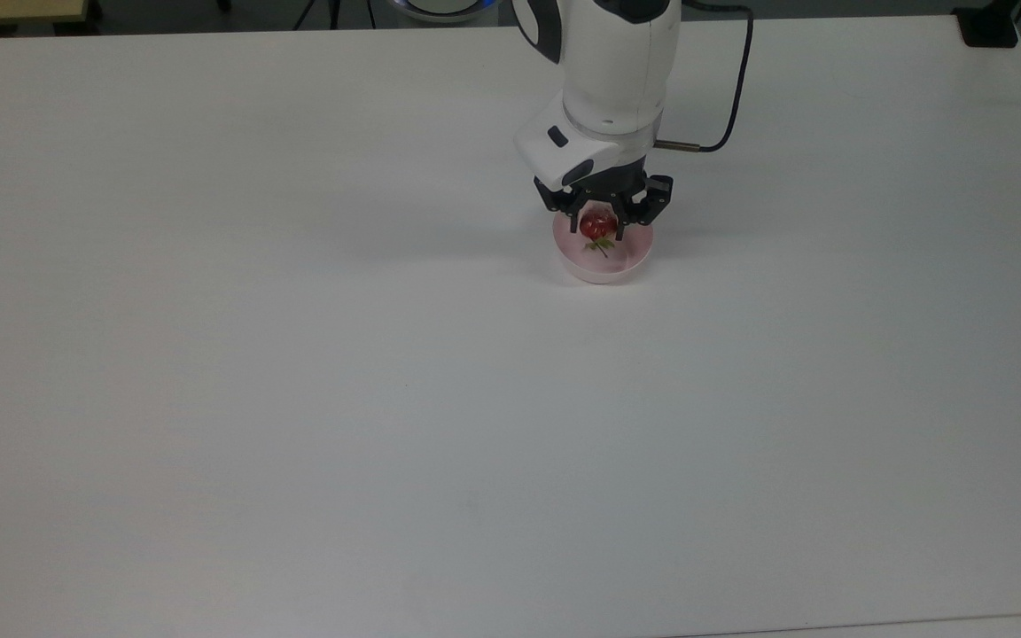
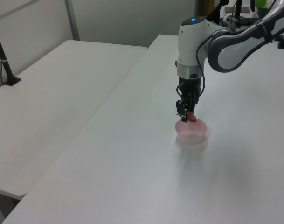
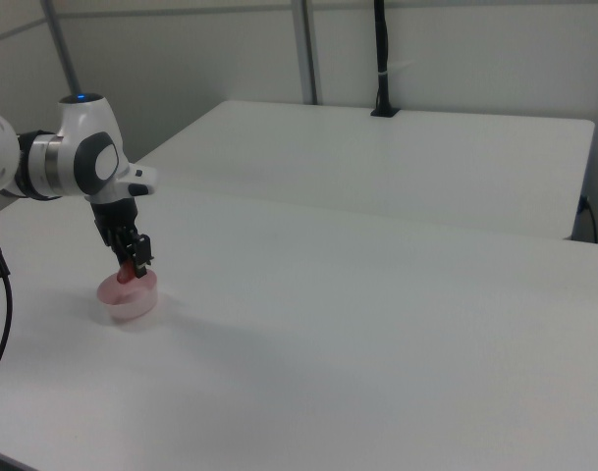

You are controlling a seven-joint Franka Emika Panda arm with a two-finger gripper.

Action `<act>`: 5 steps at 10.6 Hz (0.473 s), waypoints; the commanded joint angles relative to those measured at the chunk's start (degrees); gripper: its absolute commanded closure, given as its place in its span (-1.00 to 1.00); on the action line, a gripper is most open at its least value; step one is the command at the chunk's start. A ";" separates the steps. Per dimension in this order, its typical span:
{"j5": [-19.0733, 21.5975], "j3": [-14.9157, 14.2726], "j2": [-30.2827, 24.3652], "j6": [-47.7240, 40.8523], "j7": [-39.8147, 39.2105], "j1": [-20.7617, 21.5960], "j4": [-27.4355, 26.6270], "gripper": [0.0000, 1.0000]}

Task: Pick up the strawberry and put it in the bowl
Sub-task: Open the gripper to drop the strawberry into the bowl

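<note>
The pale pink bowl (image 1: 604, 266) stands on the white table (image 1: 386, 399); it also appears as the bowl (image 2: 192, 133) and the bowl (image 3: 130, 299). My gripper (image 1: 601, 226) hangs straight down over the bowl, half open and opening around the red strawberry (image 1: 597, 225), whose green cap points toward the top view's bottom. In the left view the strawberry (image 2: 191, 117) sits at the gripper (image 2: 187, 116) tips, just above the bowl's rim. The right view shows the strawberry (image 3: 130, 272) under the gripper (image 3: 135, 265), low over the bowl's mouth.
A black cable (image 1: 728, 106) trails from the arm's wrist over the table. A second white table (image 2: 53, 93) adjoins on the left view's left, with a black post (image 2: 4, 60) clamped to it. A black clamp (image 1: 987, 27) sits at the far right corner in the top view.
</note>
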 commanded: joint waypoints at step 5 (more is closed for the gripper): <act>-2.69 -1.02 -9.80 -10.49 -1.40 -3.05 3.04 -1.00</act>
